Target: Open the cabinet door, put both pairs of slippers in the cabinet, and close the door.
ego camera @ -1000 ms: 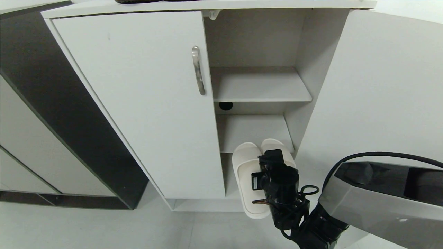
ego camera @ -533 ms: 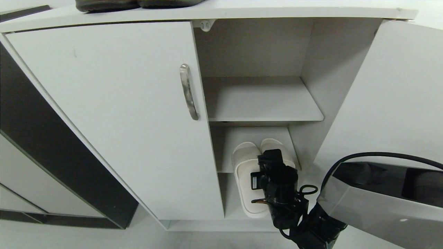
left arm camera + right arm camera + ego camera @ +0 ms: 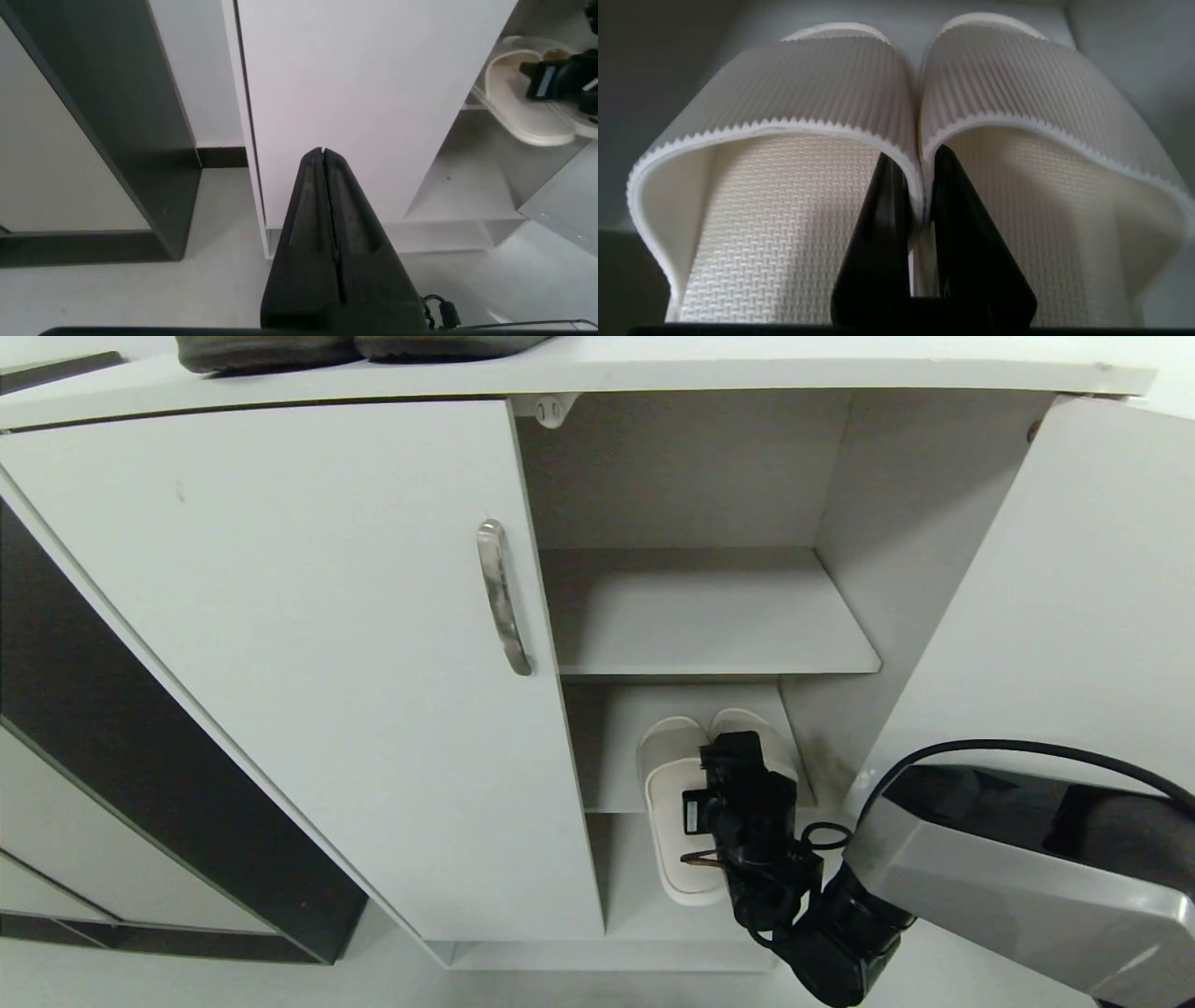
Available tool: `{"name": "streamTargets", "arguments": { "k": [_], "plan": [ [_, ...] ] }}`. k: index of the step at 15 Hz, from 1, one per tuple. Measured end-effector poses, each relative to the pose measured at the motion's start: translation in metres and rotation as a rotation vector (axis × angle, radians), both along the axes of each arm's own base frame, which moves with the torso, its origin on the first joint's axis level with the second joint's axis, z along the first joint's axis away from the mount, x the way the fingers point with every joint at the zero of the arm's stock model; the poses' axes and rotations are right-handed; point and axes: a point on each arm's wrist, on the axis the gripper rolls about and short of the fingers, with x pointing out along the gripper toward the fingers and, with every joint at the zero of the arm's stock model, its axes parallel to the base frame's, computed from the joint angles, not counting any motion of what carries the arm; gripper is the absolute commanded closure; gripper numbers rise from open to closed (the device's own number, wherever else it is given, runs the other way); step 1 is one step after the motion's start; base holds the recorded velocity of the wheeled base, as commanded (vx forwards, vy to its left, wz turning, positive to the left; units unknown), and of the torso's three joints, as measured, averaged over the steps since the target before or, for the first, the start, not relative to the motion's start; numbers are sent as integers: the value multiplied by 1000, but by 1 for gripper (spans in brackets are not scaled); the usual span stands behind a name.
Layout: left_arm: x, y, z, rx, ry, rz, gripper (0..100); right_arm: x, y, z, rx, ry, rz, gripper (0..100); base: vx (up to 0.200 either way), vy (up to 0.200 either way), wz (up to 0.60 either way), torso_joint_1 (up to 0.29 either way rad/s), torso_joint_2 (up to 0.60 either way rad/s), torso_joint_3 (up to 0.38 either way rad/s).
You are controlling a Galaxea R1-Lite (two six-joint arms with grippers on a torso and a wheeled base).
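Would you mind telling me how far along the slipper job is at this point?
Done: the right door stands open. In hand: the right gripper is shut on the white slippers, pinching their inner edges together, toes over the second shelf. Left: release them, stow the dark slippers lying on the cabinet top, and close the door. The left gripper is shut, holding nothing.

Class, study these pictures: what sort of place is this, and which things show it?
Probably a home entryway or a mock-up: a white shelved cabinet with one door open, white slippers in the right pincer at its lower shelves, dark slippers on its top.
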Motion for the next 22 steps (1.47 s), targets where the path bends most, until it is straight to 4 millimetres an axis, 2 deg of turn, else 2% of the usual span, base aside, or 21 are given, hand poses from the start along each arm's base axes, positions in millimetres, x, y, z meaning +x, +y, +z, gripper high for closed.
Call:
{"name": "streamTargets", "arguments": {
  "k": [9, 12, 22],
  "plan": [
    [0, 0, 0, 1, 0, 0, 100, 57, 16, 16, 34, -43, -52, 100, 0, 0, 0, 0, 0, 0],
    [0, 0, 0, 1, 0, 0, 100, 72, 18, 16, 41, -54, -69, 100, 0, 0, 0, 0, 0, 0],
    [0, 0, 0, 1, 0, 0, 100, 81, 20, 4, 33, -48, -77, 100, 0, 0, 0, 0, 0, 0]
  ]
}}
